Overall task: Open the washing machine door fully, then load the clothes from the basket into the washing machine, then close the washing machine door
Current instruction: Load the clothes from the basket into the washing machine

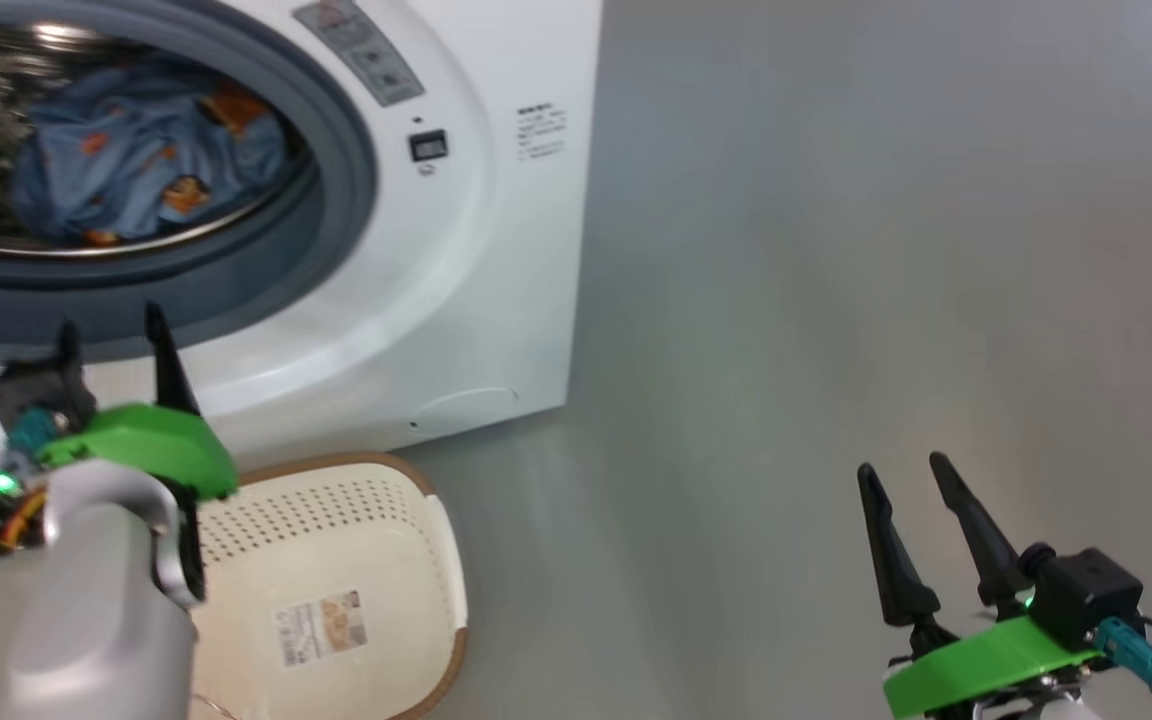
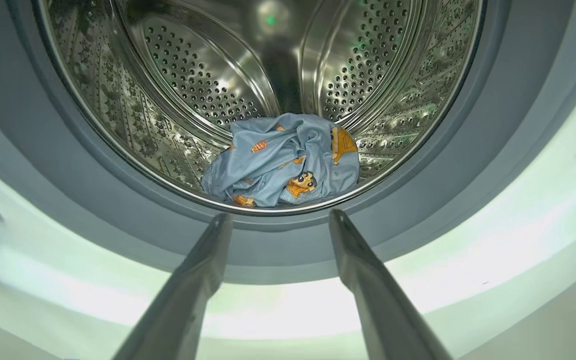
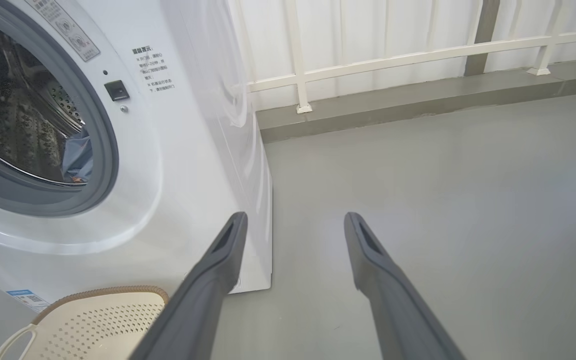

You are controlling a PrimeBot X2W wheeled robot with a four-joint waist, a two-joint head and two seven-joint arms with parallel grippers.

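Floor [image 1: 836, 250]: smooth, matt grey, plain and even, with a soft sheen.

Standing on it, a big white front-loading washing machine [image 1: 496, 300], its base flat on the grey; the near bottom corner meets the floor squarely.

Just in front of the machine's lower front, a small cream-white perforated plastic basket with a brown woven-look rim [image 1: 336, 510] sits on the floor, rounded-rectangle in shape. Whether it touches the machine cannot be told.

Far edge, in the right wrist view: the floor ends at a low grey-brown raised kerb [image 3: 418, 100], and the feet of a white railing [image 3: 393, 55] stand on that kerb.
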